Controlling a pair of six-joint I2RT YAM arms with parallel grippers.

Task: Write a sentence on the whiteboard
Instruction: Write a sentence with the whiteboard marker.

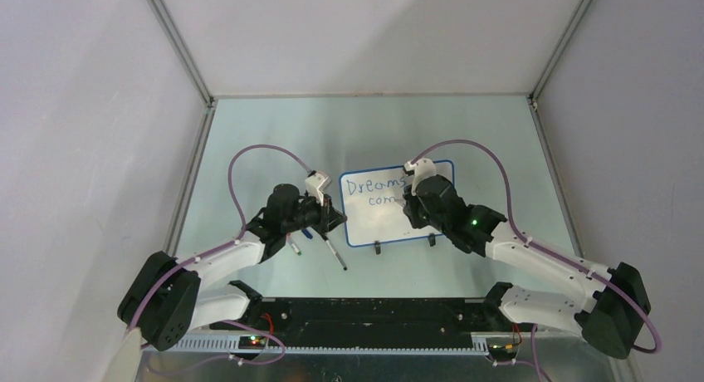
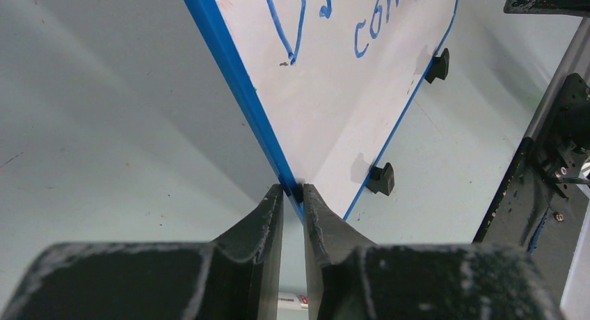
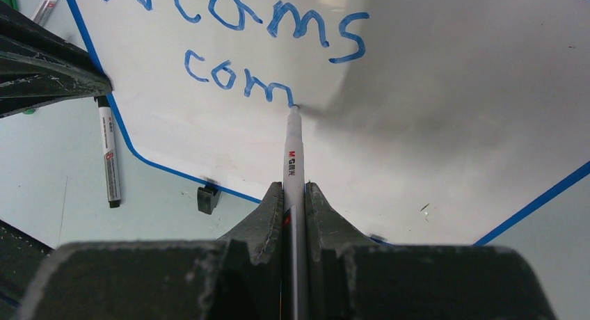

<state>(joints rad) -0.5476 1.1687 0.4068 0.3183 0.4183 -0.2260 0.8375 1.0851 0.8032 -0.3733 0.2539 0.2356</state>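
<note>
Marker (image 3: 292,149) is clamped in R gripper (image 3: 293,189), axis toward 12 o'c, tip on board (image 3: 445,118) just past "com" of sentence (image 3: 240,78), so next letter is judged at 3 o'c; board edge is pinched by L gripper (image 2: 292,189), jaws narrow.

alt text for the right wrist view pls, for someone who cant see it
The right gripper is shut on a white marker, whose tip touches the whiteboard at the end of the unfinished blue sentence, "com" under a partly cropped "Dreams". A second marker lies just off the board's edge at left, near a black clip foot.
</note>
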